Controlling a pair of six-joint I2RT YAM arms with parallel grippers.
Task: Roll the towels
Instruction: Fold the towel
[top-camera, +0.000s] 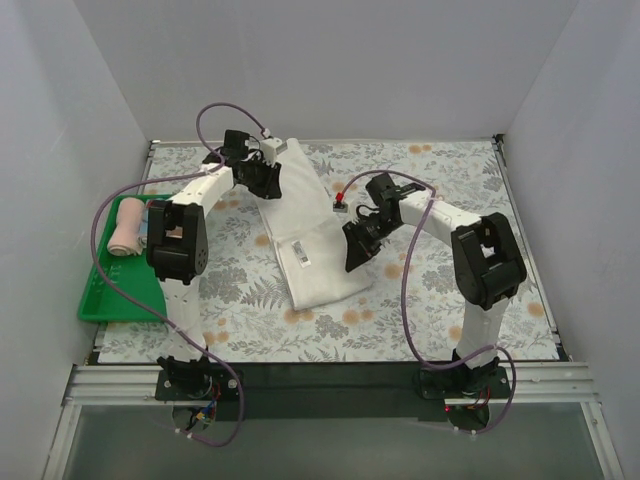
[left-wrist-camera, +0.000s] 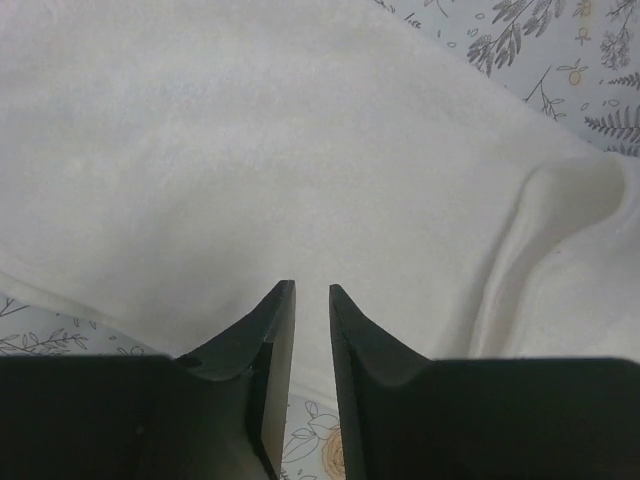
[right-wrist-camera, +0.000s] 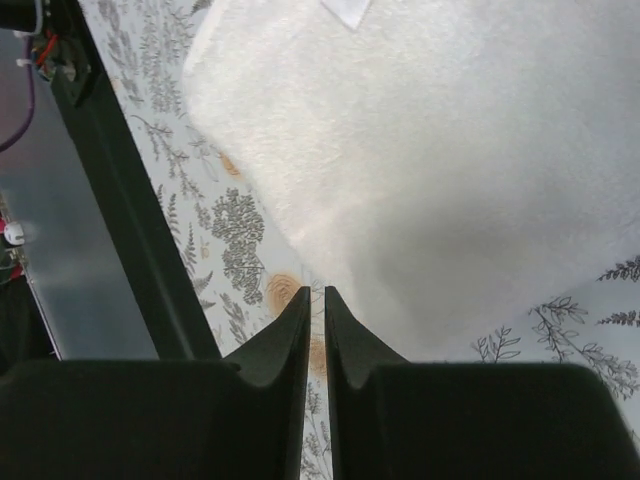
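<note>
Top view, cream towel: the long cream-white terry towel (top-camera: 305, 235) lies flat on the floral-print table cover (top-camera: 430, 180). Its long axis runs from far to near, leaning right at the near end.
Top view, pink towel: the small salmon-pink terry towel (top-camera: 125, 226) sits as a roll in the green plastic tray (top-camera: 115, 295), well apart to the left.
Top view, arms: the left gripper (top-camera: 268, 180) is over the cream towel's left long edge, in its far half. The right gripper (top-camera: 357, 255) is just beside its right long edge, near the near end.
Left wrist view, fingers: a narrow gap apart with no cloth in it. The towel (left-wrist-camera: 250, 150) spreads ahead of the tips, with a raised fold (left-wrist-camera: 560, 190) to the right.
Right wrist view, fingers: all but together, nothing between them. The tips are over the bare cover, with the towel (right-wrist-camera: 450, 150) ahead and to the right.
Deciding relation: a roll would likely run along the long axis from a short end. The left arm is nearer the far end and the right arm nearer the near end.
</note>
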